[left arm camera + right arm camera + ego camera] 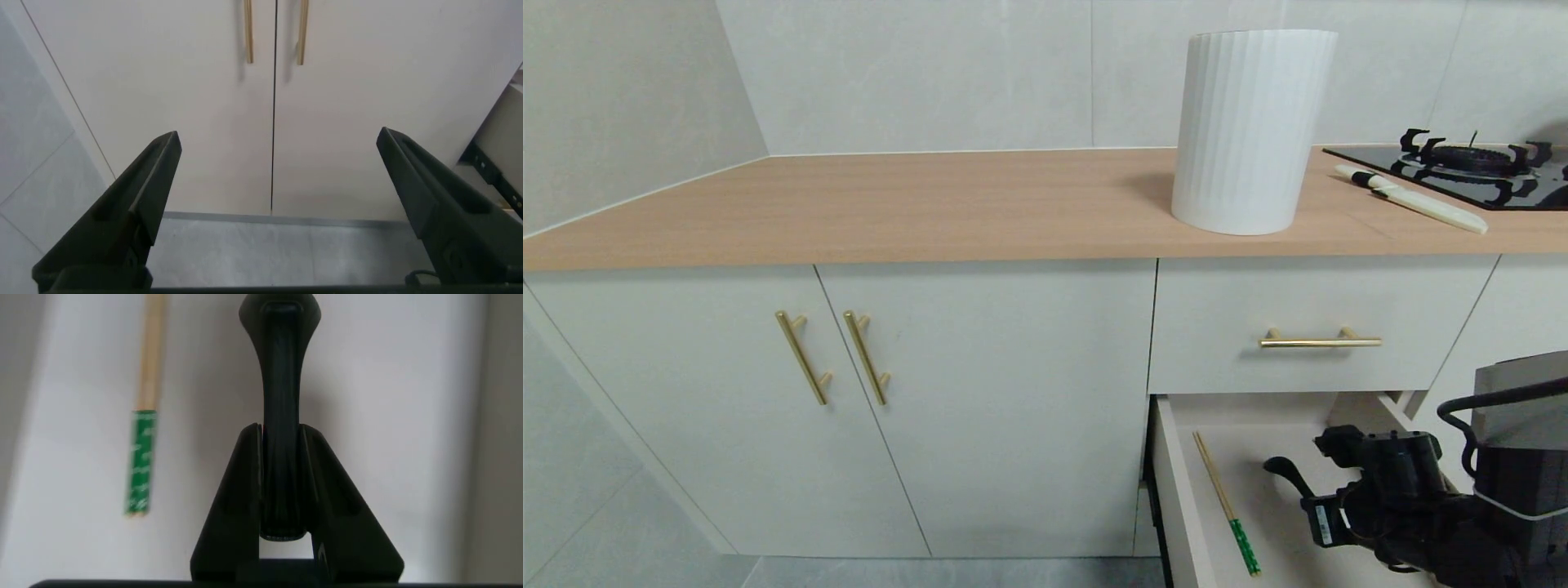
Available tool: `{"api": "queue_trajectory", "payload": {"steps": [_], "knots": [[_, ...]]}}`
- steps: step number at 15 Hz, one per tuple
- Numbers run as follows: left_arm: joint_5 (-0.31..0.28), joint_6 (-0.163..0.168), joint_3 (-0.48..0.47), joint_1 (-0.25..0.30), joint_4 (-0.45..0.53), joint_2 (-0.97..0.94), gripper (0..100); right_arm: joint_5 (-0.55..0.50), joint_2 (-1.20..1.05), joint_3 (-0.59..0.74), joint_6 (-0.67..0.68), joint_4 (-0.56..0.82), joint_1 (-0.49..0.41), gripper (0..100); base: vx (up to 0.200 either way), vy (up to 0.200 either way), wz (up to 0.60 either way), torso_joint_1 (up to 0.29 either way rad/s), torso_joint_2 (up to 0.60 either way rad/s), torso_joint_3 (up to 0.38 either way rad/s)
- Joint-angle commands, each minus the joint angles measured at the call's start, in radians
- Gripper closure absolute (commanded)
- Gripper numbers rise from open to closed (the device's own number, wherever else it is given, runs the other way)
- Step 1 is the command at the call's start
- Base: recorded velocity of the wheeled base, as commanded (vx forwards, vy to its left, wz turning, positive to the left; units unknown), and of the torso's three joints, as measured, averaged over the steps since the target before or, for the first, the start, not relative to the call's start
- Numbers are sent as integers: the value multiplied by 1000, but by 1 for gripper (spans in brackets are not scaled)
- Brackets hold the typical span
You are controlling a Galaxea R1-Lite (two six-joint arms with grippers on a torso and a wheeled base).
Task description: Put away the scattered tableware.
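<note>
From the head view, we saw the right gripper [1327, 500] low over the open drawer [1172, 490], its jaws closed on a slim black utensil [1286, 475] whose rounded end stuck out above the drawer floor. Chopsticks [1225, 506] lay inside, near the drawer's left wall. On the tabletop [931, 204] a knife [1417, 200] lay beside a white ribbed container [1250, 131]. We judged the knife rigid and sharp, best taken by its handle.

In the left wrist view, the left gripper [278, 147] had its jaws wide apart and empty, facing the closed cabinet doors [368, 122].

The right wrist view added what the head view could not: the jaws pinched the utensil's shaft squarely. We judged the utensil light, stiff and smooth, so liable to pivot in the grip.
</note>
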Motion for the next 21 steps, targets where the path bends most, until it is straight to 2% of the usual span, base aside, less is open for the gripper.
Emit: {"api": "queue_trajectory", "payload": {"steps": [1,4,10,11,18,21], "knots": [[0,0,0,0,-1,1,0,-3,55,-22,2,1,4,100,0,0,0,0,0,0],[0,0,0,0,-1,1,0,-47,81,-41,15,-1,4,100,0,0,0,0,0,0],[0,0,0,0,-1,1,0,-54,89,-52,30,-24,-1,100,0,0,0,0,0,0],[0,0,0,0,-1,1,0,-54,89,-52,30,-24,-1,0,0,0,0,0,0,0],[0,0,0,0,0,1,0,-54,68,-41,36,-25,2,0,0,0,0,0,0,0],[0,0,0,0,-1,1,0,-57,-38,19,38,-37,4,0,0,0,0,0,0,0]]}}
